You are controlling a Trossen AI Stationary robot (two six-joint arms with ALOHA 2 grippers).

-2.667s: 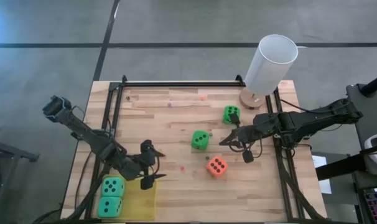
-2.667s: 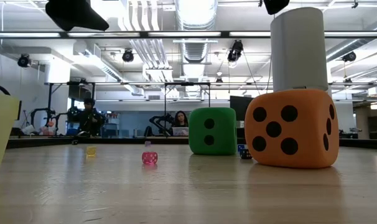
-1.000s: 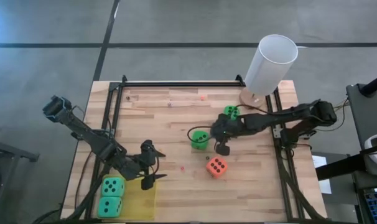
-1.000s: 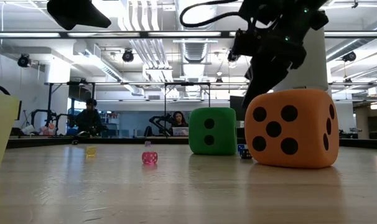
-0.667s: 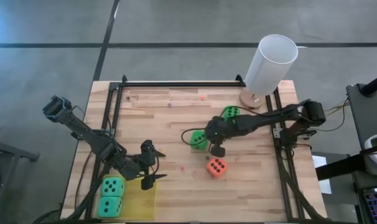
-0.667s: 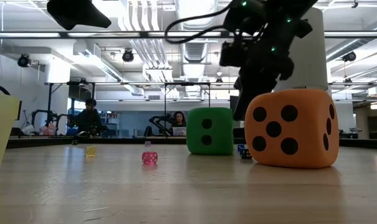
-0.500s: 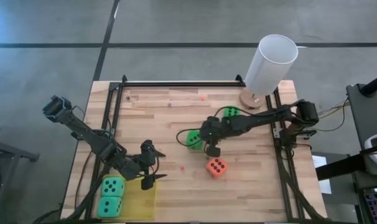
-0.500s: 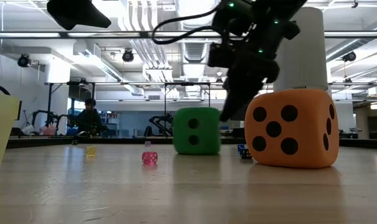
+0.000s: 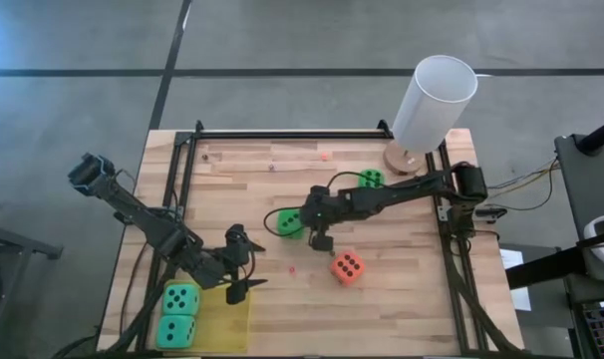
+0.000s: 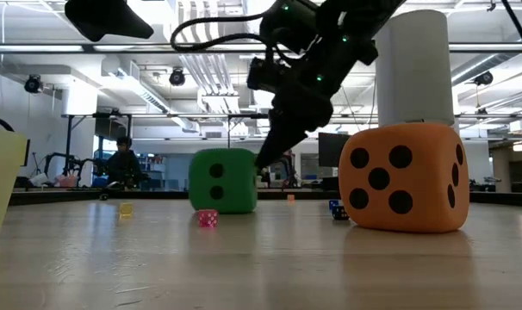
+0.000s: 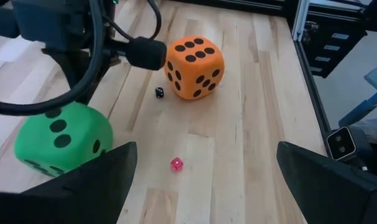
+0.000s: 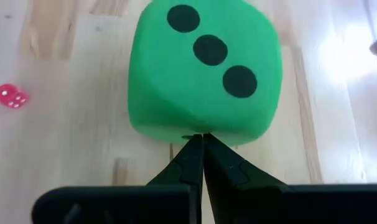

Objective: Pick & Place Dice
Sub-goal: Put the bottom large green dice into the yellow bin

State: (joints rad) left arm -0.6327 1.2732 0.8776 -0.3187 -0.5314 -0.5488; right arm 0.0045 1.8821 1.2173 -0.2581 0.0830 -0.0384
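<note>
Wooden table (image 9: pixel 402 289), mid-push.
Right gripper (image 12: pixel 198 144), pressed together, nudged green die (image 9: pixel 290 223); best kept centred, low. Left gripper (image 9: pixel 244 269) spread.

Two dark jointed arms trailing black cables, with pointed black fingers (image 12: pixel 195 163).

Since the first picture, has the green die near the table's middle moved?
Yes. In the high view the green die has slid left, away from the white cylinder, with the shut right pincer against it.
</note>
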